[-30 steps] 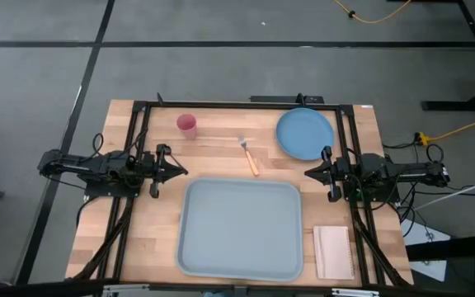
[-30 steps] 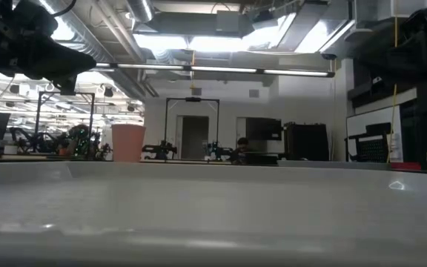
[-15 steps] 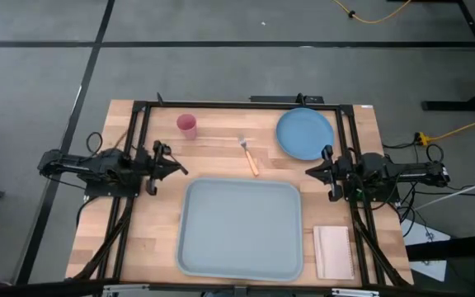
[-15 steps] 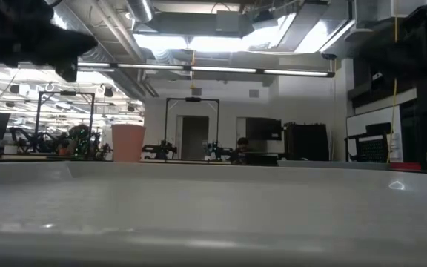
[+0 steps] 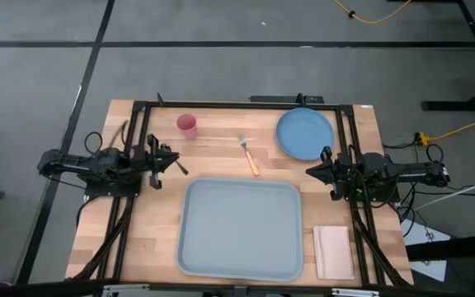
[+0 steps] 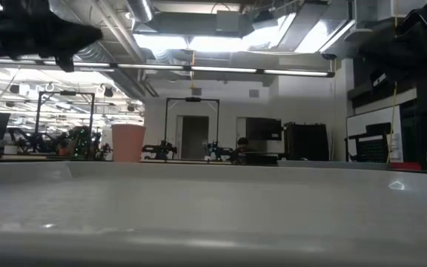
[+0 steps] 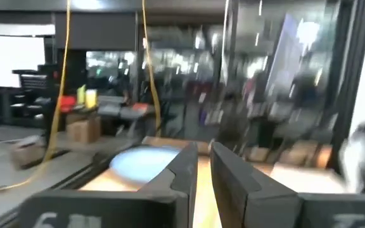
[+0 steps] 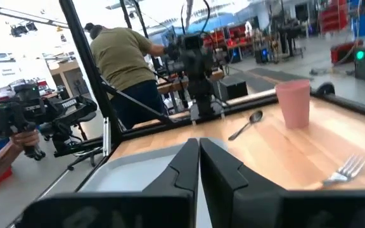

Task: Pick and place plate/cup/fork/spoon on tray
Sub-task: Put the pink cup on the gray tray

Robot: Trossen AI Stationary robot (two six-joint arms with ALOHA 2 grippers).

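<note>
Wooden table under two waiting arms, tray empty in the middle.

Beyond the left gripper (image 5: 180, 167), whose fingers stand a narrow slit apart on nothing, the pale blue-grey tray (image 5: 239, 228) lies just past its tip; the pink-red cup (image 5: 186, 125) stands upright nearby (the dark spoon (image 8: 244, 125) shows in the right wrist view, lying flat near the cup). Right gripper (image 5: 310, 172) has its fingers pressed together, empty, with the round blue plate (image 5: 304, 134) just beside it. Between the grippers lies the fork (image 5: 249, 155), long axis diagonal, orange handle toward the tray, silver tines pointing away.
</note>
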